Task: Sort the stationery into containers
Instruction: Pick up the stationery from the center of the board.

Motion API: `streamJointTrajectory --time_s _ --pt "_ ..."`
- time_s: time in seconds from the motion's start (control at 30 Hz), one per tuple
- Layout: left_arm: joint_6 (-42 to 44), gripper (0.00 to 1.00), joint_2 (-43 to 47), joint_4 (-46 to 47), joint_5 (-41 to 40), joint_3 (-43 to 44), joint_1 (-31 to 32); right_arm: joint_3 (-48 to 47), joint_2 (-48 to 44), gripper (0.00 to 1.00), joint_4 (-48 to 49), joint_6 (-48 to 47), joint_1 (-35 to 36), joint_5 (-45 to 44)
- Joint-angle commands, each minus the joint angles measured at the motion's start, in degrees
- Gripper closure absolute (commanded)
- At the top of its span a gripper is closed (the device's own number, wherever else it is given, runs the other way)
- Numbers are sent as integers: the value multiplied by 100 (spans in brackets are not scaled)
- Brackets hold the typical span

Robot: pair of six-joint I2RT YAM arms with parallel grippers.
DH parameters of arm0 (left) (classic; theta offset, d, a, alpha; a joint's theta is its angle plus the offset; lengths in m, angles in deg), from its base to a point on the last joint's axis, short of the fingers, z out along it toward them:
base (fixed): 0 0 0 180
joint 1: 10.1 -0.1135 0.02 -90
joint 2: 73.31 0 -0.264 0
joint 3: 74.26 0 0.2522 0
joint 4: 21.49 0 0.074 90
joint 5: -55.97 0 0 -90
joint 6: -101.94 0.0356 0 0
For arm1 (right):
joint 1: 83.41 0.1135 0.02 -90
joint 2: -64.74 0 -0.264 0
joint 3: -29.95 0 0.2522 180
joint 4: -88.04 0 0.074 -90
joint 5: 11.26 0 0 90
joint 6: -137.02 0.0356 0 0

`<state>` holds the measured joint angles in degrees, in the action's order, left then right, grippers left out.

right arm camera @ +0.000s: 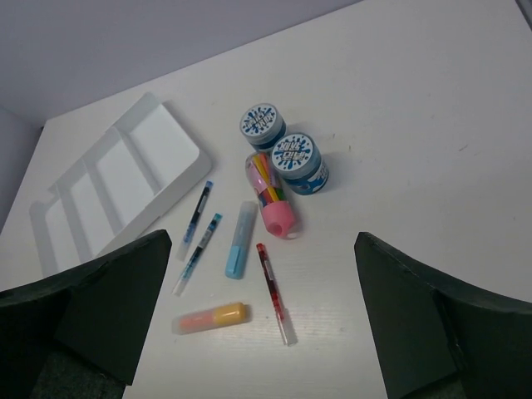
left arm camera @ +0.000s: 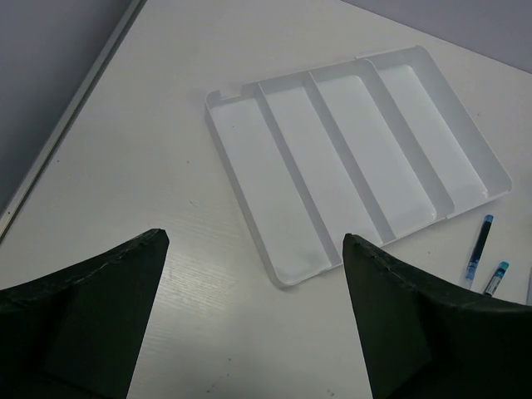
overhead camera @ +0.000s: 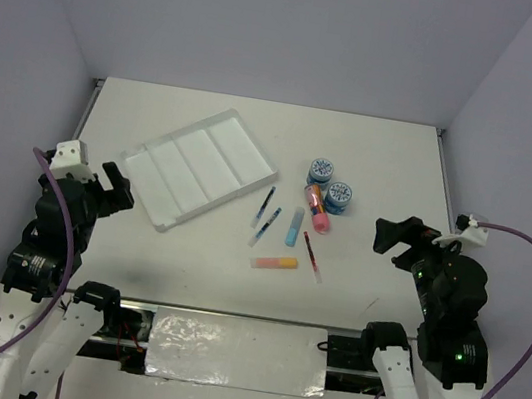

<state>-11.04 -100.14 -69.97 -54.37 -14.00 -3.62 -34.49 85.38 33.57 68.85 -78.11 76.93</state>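
White tray [overhead camera: 198, 170] on the bench [overhead camera: 384, 158]; stationery [overhead camera: 294, 226] loose just right of it.
Right wrist view and top external view both show print on the tubs [right arm camera: 263, 124]; left pincer [left arm camera: 255, 239] and right pincer [right arm camera: 263, 238] gape, gripping nothing.

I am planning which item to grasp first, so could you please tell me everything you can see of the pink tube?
The pink tube is a short clear plastic cylinder with an opaque pink cap, holding several coloured sticks. It lies flat on the white table, cap end toward the near edge, its far end beside the nearer blue tub, seemingly touching it. The light-blue marker lies apart on its left.
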Motion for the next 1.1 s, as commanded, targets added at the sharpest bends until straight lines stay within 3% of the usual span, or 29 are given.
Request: streamJointTrajectory --time_s 0.0,0.17,0.33,0.37,0.47,0.57,0.8,1.07 --pt "-92 1 2 185 -41 78 29 -83 19 0 98 -55 -20 -22" --pt "-57 1 20 220 38 61 29 479 343 0 1054 -231 -20 1321" --pt "-31 1 -59 255 144 52 29 550 2493 0 1889 -345 163 1771" --pt "-22 1 -68 246 144 52 29 463 2880 0 1987 -398 330 1615" --pt "-4 1 -86 264 188 35 37 -405 4950 0 1541 -784 1252 -558" --pt "-4 1 -103 255 206 35 64 -1031 5860 1 1460 -978 1860 -1312" --pt "22 1 -112 281 250 17 117 -1647 7005 27 1759 -1286 2186 -1401" --pt "39 1 -112 308 311 8 125 -1805 7735 33 2067 -1523 2247 -1287"
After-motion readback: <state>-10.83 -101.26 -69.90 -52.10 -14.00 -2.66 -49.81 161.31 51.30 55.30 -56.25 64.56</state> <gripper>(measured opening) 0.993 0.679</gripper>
